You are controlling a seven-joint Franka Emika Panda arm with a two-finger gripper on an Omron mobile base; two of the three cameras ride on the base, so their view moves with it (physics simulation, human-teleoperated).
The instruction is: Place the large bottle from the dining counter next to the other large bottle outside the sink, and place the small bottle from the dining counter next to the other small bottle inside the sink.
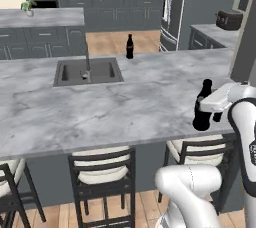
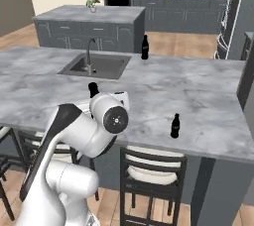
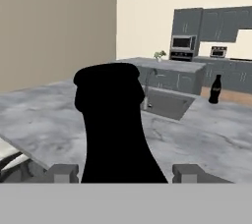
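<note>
Now I see my end effector [image 3: 118,173] with its jaws wide, either side of the large bottle [image 1: 202,106], not gripping. Glossy black and narrow-necked, it stands upright at the worktop's [image 1: 100,107] near edge, well apart from the sink [image 1: 88,71].

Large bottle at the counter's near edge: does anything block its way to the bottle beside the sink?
Nothing visible does. The large bottle stands between the open gripper fingers, and bare counter stretches from it to the other large bottle beside the sink.

large black bottle [image 1: 202,108] upright near dining counter [image 1: 100,107] edge.
</note>
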